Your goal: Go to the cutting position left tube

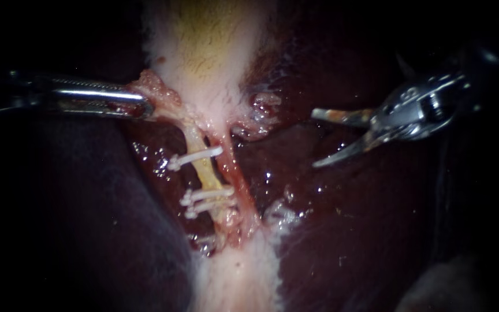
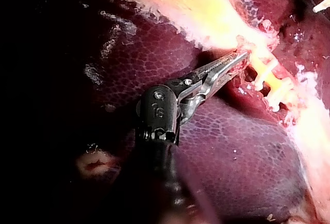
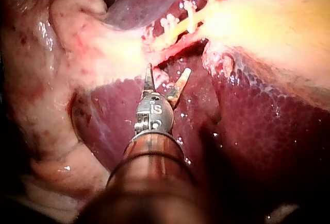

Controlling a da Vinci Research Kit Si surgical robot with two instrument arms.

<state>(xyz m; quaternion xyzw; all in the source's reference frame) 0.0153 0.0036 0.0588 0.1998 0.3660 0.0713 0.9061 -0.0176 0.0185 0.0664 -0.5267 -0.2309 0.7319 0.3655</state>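
Observation:
The left tube is pale yellow and runs down from the gallbladder. It carries one white clip higher up and two clips close together lower down. A reddish right tube lies beside it. My left instrument is shut on pink tissue at the gallbladder's neck and holds it to the left. My right instrument hangs over the liver well right of the tubes, with its two blades open and nothing between them. The right wrist view shows those blades spread, short of the clipped tubes.
Dark red liver surrounds the tubes on both sides. A frayed white tissue edge lies between my right instrument and the tubes. Pale tissue continues below the clips. In the left wrist view my left instrument's jaws lie next to the clips.

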